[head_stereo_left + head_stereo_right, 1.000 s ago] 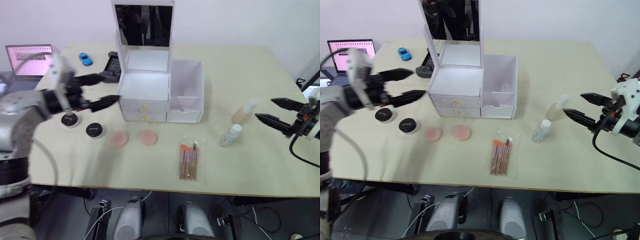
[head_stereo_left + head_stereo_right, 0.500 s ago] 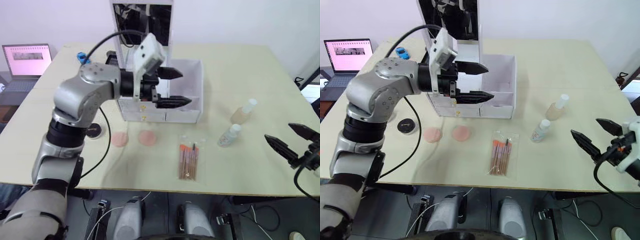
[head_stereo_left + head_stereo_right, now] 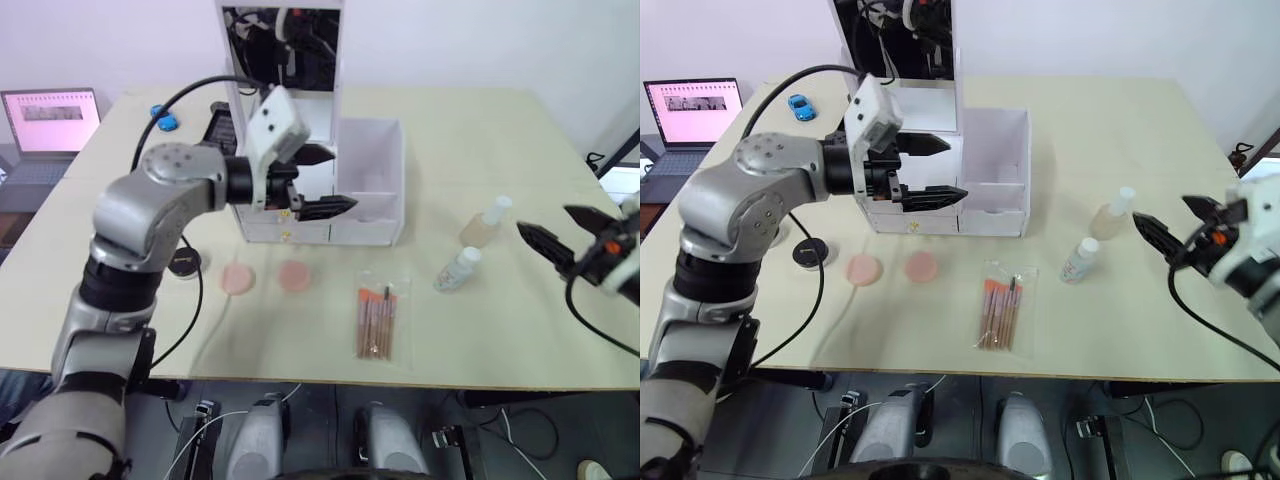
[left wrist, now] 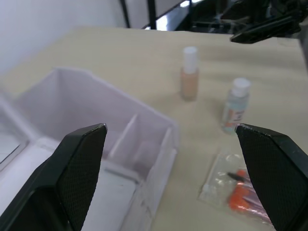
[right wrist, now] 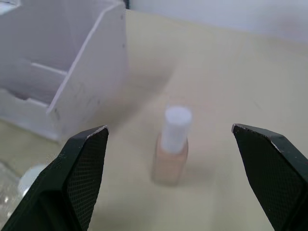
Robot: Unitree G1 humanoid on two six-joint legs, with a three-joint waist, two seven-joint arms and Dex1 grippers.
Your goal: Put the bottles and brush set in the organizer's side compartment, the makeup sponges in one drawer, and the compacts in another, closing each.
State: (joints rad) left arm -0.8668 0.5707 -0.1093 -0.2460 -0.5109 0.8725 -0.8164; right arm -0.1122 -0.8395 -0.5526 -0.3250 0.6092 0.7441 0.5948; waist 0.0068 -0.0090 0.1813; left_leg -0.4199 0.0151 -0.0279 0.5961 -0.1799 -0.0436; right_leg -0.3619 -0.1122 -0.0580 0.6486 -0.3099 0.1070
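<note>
So my left jaws (image 3: 318,182) are hanging spread wide over the front of the white organizer (image 3: 372,190), right above the two shut drawers, pinching nothing. My right jaws (image 3: 560,232) are hovering spread too, out near the counter's (image 3: 480,330) right edge, pointing at the beige bottle (image 3: 486,224) with open counter between us.

The clear bottle (image 3: 459,270) is standing just beside the beige one, a bit nearer my edge, both upright and apart from the organizer's side compartment, which is sitting open on top. The brush set (image 3: 378,320) is lying flat in its clear bag in front of the organizer, near the front edge. Two pink sponges (image 3: 266,277) are sitting side by side in front of the drawers, and one black compact (image 3: 184,262) is peeking out beside my left arm.

Far left corner is holding a laptop (image 3: 48,120) and a little blue toy car (image 3: 160,116), well apart from everything
</note>
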